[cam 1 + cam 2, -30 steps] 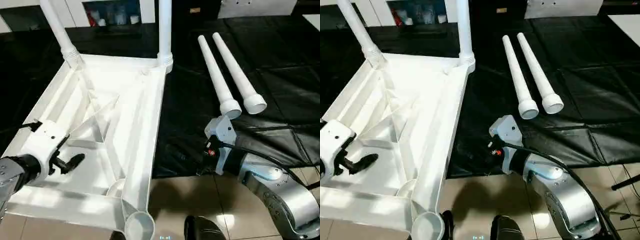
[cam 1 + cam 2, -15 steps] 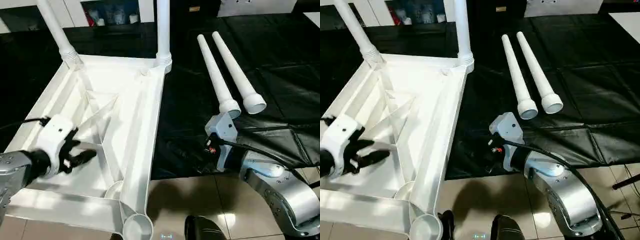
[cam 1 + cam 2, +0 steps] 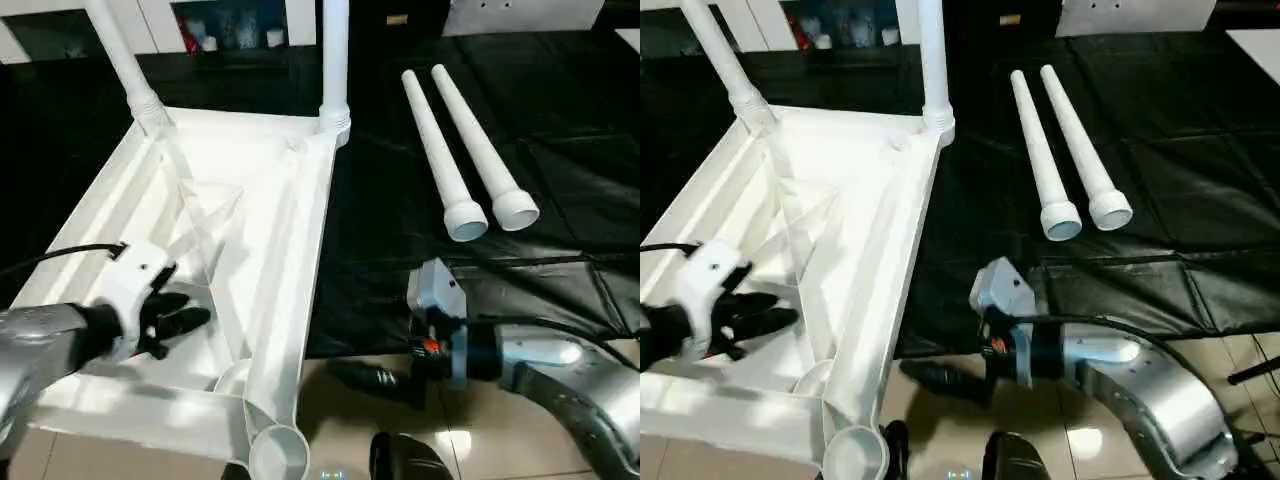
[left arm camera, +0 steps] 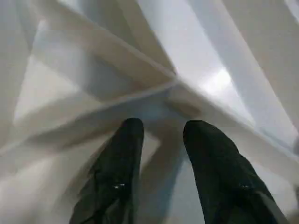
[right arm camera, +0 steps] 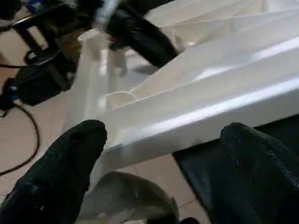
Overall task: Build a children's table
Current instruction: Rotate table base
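Note:
The children's table top point(image 3: 290, 250) lies upside down, ribbed underside up. Two legs point(image 3: 335, 60) point(image 3: 120, 55) stand in its far corner sockets. The near-right socket point(image 3: 278, 450) is empty. Two loose legs point(image 3: 440, 140) point(image 3: 485, 140) lie side by side on the black mat to the right. My left gripper point(image 3: 185, 320) hovers over the ribs near the table's near-left part; its fingers point(image 4: 126, 154) stand a little apart with nothing between them. My right gripper point(image 3: 365, 378) is just off the mat's near edge, pointing at the table's right rim point(image 5: 210, 107), wide open and empty.
A black mat point(image 3: 560, 200) covers the work table under the children's table and the loose legs. Beige tiles point(image 3: 350, 410) show at the near edge. A white cabinet with glass doors point(image 3: 240, 25) stands at the back. A dark rounded object point(image 3: 400, 460) sits at the bottom edge.
My left gripper has moved right over the ribs and its fingers have drawn closer together. My right arm has turned its gripper toward the table's right rim.

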Available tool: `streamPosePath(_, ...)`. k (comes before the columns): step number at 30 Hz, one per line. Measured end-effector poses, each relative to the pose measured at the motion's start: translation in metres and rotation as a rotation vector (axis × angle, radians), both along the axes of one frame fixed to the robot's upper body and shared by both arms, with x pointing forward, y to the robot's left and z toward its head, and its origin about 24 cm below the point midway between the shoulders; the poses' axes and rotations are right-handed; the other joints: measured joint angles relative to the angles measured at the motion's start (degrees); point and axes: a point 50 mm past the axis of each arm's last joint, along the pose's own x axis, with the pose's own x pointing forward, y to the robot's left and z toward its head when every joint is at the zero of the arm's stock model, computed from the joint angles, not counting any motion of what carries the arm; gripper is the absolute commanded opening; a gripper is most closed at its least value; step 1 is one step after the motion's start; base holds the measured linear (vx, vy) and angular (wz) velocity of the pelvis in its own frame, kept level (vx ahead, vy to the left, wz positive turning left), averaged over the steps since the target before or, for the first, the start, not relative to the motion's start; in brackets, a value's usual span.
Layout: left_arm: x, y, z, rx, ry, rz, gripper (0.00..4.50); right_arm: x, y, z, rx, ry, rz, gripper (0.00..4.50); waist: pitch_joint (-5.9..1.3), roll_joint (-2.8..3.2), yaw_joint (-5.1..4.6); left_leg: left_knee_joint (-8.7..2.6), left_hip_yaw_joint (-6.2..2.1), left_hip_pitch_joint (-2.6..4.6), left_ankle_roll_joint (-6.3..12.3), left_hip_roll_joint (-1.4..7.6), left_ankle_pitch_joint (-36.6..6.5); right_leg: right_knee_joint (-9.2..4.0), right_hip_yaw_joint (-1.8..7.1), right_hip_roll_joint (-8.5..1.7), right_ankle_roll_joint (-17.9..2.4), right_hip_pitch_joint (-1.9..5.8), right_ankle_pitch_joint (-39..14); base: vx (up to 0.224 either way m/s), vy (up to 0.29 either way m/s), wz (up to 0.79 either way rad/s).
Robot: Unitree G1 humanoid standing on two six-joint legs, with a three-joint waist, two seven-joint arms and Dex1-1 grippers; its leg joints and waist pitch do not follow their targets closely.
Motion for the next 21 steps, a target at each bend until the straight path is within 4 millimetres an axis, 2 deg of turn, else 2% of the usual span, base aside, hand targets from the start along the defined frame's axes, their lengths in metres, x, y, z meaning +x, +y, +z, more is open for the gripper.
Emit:
streamPosePath(3, 0.005, -0.005, -0.002, -0.027, 0.000, -0.006, 1.35, 0.000, -0.001, 0.000, -0.009, -0.003, 0.000, 4.50, 0.00, 0.02, 0.13, 0.00, 0.04, 0.01, 0.00, 0.00, 0.00, 0.01, 0.04, -0.01, -0.01, 0.01, 0.01, 0.000, 0.000, 0.00)
streamPosePath(4, 0.011, -0.013, -0.005, -0.062, -0.006, -0.021, 1.19, 0.002, -0.002, 0.002, -0.019, -0.013, 0.000, 4.50, -0.01, 0.01, 0.52, 0.01, 0.05, 0.06, 0.00, -0.01, 0.01, -0.01, 0.04, -0.01, -0.01, 0.10, 0.01, 0.000, 0.000, 0.00)
streamPosePath(8, 0.030, -0.030, -0.008, -0.143, -0.025, -0.033, 0.90, 0.005, -0.004, 0.005, -0.029, -0.039, -0.014, 4.50, -0.04, -0.03, 0.90, 0.04, 0.13, 0.07, 0.03, -0.01, 0.03, -0.05, 0.04, -0.06, -0.02, 0.19, 0.01, 0.000, 0.000, 0.00)
streamPosePath(11, 0.044, -0.038, -0.007, -0.174, -0.064, -0.029, 0.61, 0.008, -0.005, 0.005, -0.032, -0.053, -0.029, 4.50, -0.12, -0.19, 0.49, 0.05, 0.20, 0.03, 0.07, 0.00, 0.03, -0.12, 0.06, -0.10, 0.03, 0.15, 0.19, 0.000, 0.000, 0.00)
streamPosePath(15, 0.075, -0.049, -0.007, -0.200, -0.114, 0.027, 0.41, 0.018, -0.008, 0.008, -0.044, -0.100, -0.082, 4.50, -0.15, -0.23, 0.44, 0.05, 0.24, -0.03, 0.18, 0.02, 0.12, -0.15, 0.04, -0.10, 0.22, 0.09, 0.41, 0.000, 0.000, 0.00)
streamPosePath(21, 0.106, -0.052, -0.006, -0.205, -0.202, 0.128, 0.02, 0.025, -0.011, 0.010, -0.045, -0.131, -0.121, 4.50, -0.23, -0.38, 0.33, 0.10, 0.31, -0.07, 0.32, 0.06, 0.20, -0.15, 0.02, -0.10, 0.20, 0.08, 0.47, 0.000, 0.000, 0.00)
